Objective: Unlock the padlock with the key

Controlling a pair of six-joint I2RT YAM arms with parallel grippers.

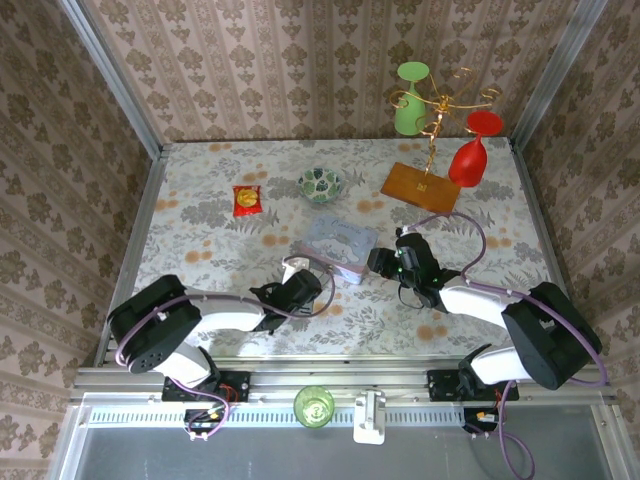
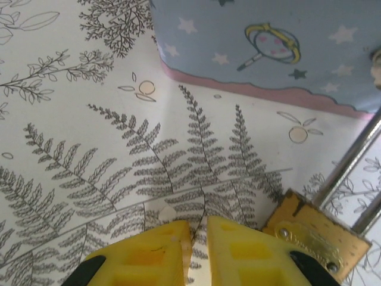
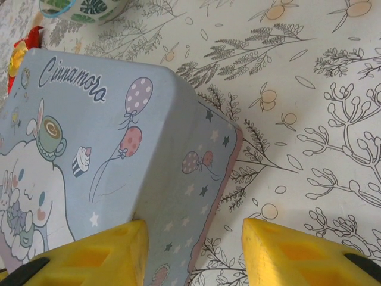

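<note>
My left gripper [image 2: 198, 238] sits low over the fern-printed table [image 2: 77, 107], its yellow fingers nearly together with only a sliver of gap and nothing visible between them. The small brass padlock with its thin silvery shackle [image 2: 314, 235] lies just beside its right-hand finger, near the table's middle, close to the pastel blue rectangular tin [image 2: 250, 47]. My right gripper [image 3: 193, 247] is partly open and empty, straddling a corner of that tin.
</note>
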